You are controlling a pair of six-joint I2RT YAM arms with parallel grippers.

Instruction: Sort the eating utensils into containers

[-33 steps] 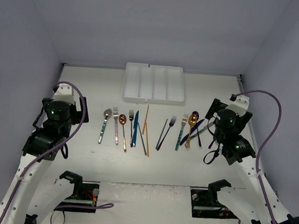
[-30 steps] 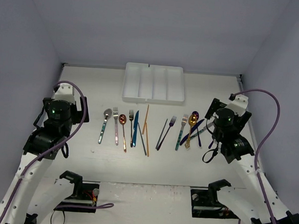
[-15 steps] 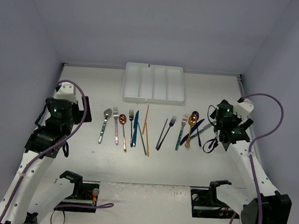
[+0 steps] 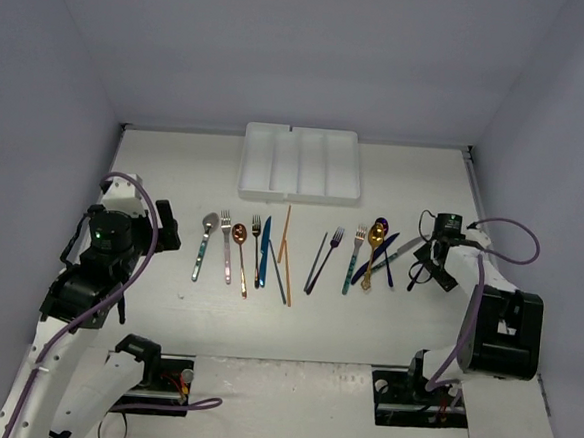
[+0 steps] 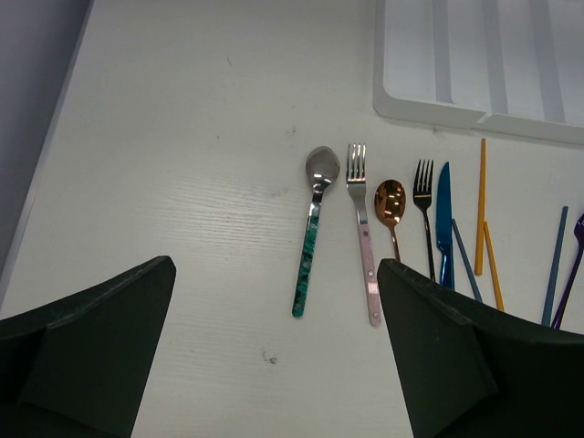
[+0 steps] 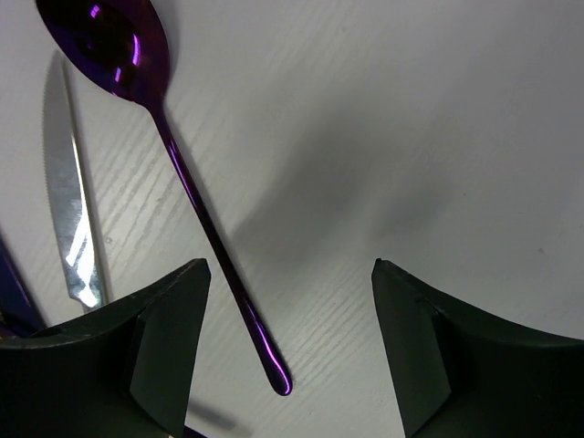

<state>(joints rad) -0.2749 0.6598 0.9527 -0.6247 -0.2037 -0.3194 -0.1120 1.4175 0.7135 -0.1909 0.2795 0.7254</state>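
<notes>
Two robot arms are seen at a white bench on which a row of coloured eating utensils [image 4: 290, 249] is laid out side by side. A white tray [image 4: 252, 161] with long compartments sits beyond the row, and nothing is seen in it.

The step in hand is judged to be picking up the purple spoon [image 6: 212, 239] at the right end of the row. For a sound grip, the right jaws should be lowered squarely over the slim handle and centred on it before they are closed. The silver knife [image 6: 71, 210] just beside the spoon should be left undisturbed. A thin handle lying flat on the bench can slip, so the fingertips are best brought right down to the surface.

In the right wrist view, the right jaws are spread wide and nothing is held. The lower end of the spoon's handle lies between the two fingers [image 6: 169, 342], nearer the one on the picture's left. The bowl points away, up and to the left. No contact with the spoon is seen.

The left jaws are likewise spread and empty. A teal-handled spoon [image 5: 313, 224] lies ahead of them on the bench, apart from both fingers.
</notes>
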